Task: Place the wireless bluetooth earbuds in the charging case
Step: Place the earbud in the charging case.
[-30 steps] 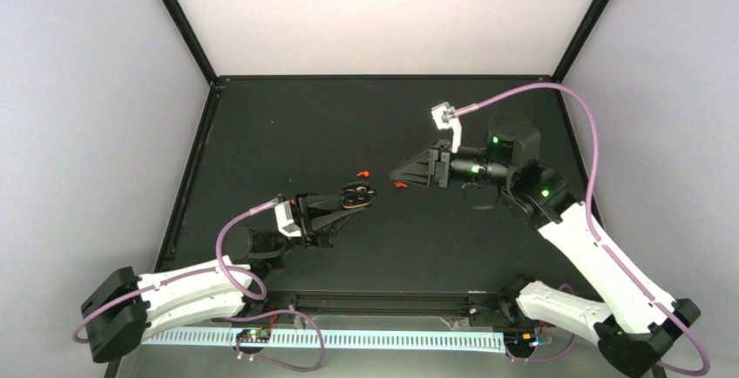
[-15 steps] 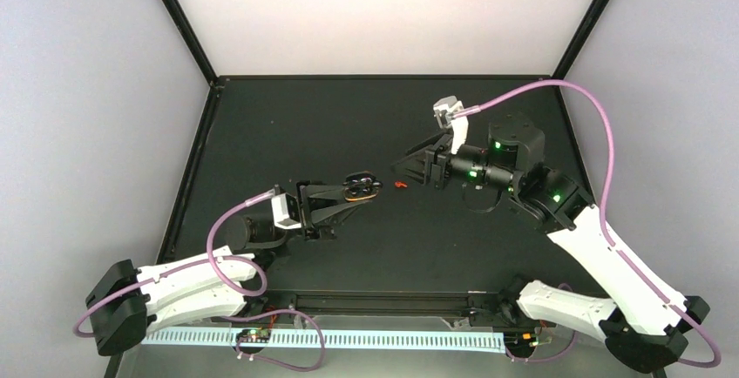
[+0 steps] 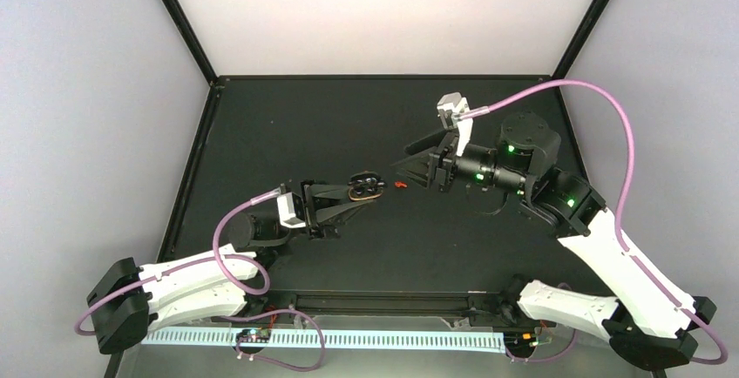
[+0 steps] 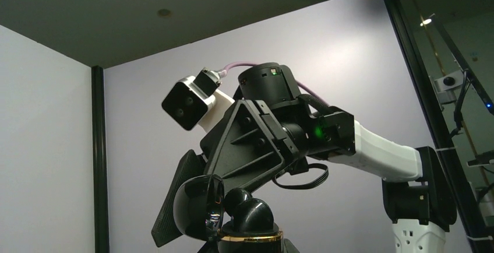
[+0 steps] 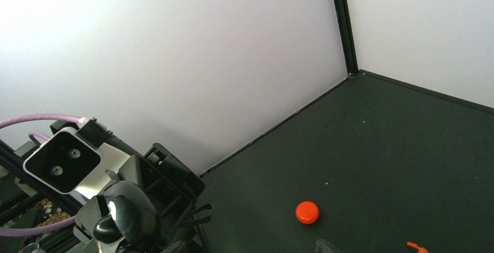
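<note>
My left gripper [image 3: 361, 195] is shut on the charging case [image 3: 365, 186], a glossy dark clamshell with an orange-gold rim, and holds it above the table. In the left wrist view the case [image 4: 250, 236] is open. Its lid [image 4: 195, 206] stands at the left and black rounded lumps [image 4: 250, 209] sit on the base. One red-orange earbud [image 3: 401, 185] lies on the mat just right of the case. The right wrist view shows a round red piece [image 5: 307, 212] and a small orange piece [image 5: 416, 246] on the mat. My right gripper [image 3: 412, 159] is open and empty, close to the right of the case.
The black mat [image 3: 288, 125] is framed by black posts and white walls. The back-left corner post [image 5: 343, 23] shows in the right wrist view. The right arm [image 4: 373, 154] fills the middle of the left wrist view, close to the case.
My left gripper has lifted the case and carried it a little right, hiding one earbud from the top view. My right gripper has rolled and drawn back slightly to the right.
</note>
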{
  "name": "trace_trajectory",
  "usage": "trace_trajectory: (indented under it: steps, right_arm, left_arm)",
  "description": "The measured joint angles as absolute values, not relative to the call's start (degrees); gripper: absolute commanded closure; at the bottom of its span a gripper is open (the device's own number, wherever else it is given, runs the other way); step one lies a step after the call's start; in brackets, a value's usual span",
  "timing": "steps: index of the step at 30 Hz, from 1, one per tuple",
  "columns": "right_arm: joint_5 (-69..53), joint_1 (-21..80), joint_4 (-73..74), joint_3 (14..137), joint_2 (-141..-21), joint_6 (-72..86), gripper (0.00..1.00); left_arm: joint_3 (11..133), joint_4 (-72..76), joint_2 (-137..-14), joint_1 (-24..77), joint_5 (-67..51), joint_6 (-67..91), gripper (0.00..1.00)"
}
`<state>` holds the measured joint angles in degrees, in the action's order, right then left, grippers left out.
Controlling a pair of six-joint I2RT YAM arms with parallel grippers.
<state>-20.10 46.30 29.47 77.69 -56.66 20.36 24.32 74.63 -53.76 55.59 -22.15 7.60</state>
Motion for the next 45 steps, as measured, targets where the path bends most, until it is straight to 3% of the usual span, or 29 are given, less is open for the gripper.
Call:
trace_trajectory:
  steps: [45]
  right_arm:
    - [-19.7, 51.0, 32.9, 79.7, -57.3, 17.9, 0.44]
  left_arm:
    - [25.4, 74.1, -54.8, 55.6, -21.0, 7.6, 0.98]
